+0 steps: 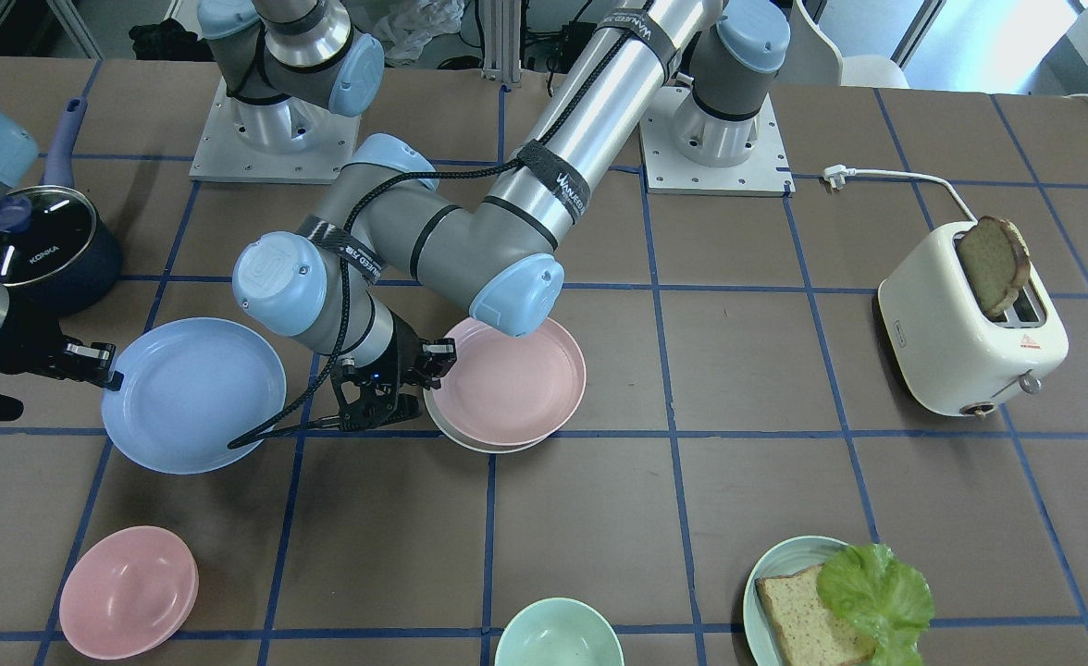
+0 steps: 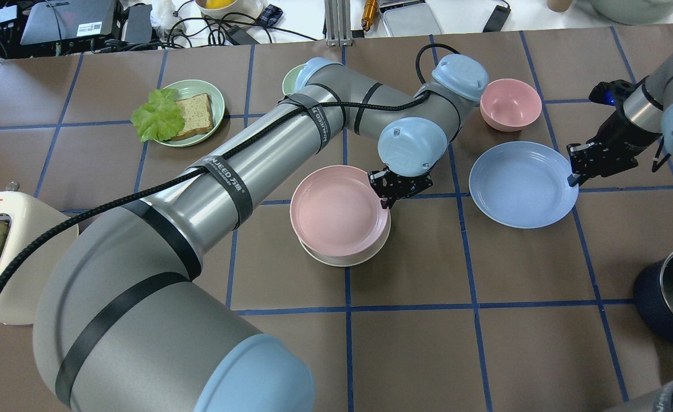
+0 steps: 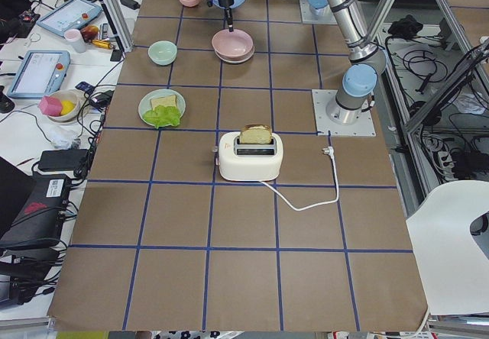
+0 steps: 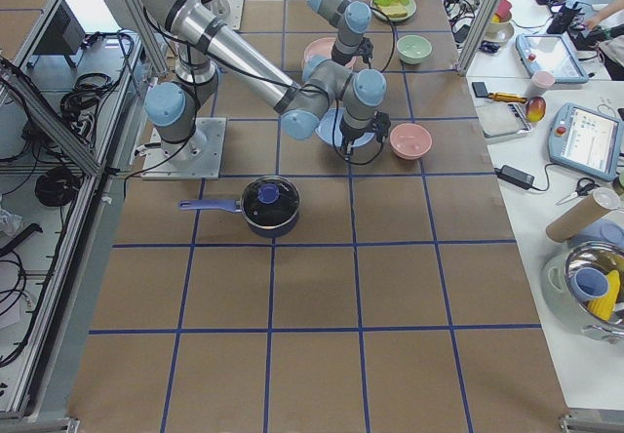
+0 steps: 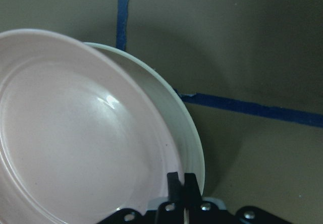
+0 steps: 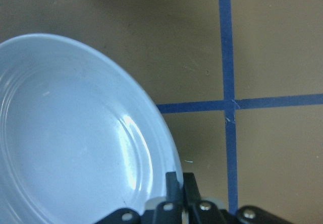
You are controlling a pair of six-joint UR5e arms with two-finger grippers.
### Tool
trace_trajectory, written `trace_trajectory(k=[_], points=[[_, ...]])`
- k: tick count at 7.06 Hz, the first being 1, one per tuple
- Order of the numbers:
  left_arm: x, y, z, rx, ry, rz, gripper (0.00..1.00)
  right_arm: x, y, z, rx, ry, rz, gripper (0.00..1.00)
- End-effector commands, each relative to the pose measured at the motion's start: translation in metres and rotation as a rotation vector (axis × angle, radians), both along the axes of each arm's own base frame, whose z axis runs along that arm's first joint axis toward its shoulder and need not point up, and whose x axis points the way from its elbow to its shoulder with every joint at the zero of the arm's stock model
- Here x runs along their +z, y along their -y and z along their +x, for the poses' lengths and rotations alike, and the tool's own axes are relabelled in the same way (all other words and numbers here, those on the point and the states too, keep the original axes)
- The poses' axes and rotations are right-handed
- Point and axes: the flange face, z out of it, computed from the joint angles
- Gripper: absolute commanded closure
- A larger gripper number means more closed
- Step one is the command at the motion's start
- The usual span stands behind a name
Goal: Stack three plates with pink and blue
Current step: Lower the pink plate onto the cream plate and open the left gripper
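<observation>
The pale pink plate [image 1: 512, 379] is held just above the cream-white plate [image 1: 470, 442] near the table's middle, shifted a little off centre. My left gripper [image 1: 442, 356] is shut on the pink plate's rim. The left wrist view shows the fingers [image 5: 176, 181] pinching that rim, with the cream-white plate [image 5: 176, 128] beneath. The pale blue plate [image 1: 192, 393] is apart from the pair, about one grid square away. My right gripper [image 1: 109, 375] is shut on its rim, as the right wrist view [image 6: 180, 181] shows. I cannot tell whether the blue plate is off the table.
A small pink bowl [image 1: 128, 592] and a teal bowl [image 1: 558, 634] stand near the operators' edge. A teal plate [image 1: 771, 573] bears bread and lettuce. A white toaster [image 1: 960, 333] holds a bread slice. A dark lidded pot [image 1: 40, 245] stands behind my right gripper.
</observation>
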Motion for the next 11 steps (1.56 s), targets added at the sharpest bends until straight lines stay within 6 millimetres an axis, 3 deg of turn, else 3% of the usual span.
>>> trace_trajectory(k=[1,6,7,9,11], points=[[-0.005,-0.001,0.001,0.002,0.009,0.021,1.0,0.0,0.0,0.0,0.0,0.0,0.0,1.0],[-0.014,-0.004,-0.001,0.012,-0.006,0.05,1.0,0.0,0.0,0.0,0.0,-0.002,0.002,1.0],[-0.017,-0.004,0.003,0.013,0.005,0.062,0.76,-0.001,0.0,0.0,0.002,0.0,0.002,1.0],[-0.011,-0.001,0.013,0.0,0.019,0.104,0.18,-0.001,0.0,0.0,0.001,0.003,0.002,1.0],[0.016,0.001,0.016,0.004,0.003,0.082,0.05,-0.001,0.0,0.0,0.0,0.002,0.001,1.0]])
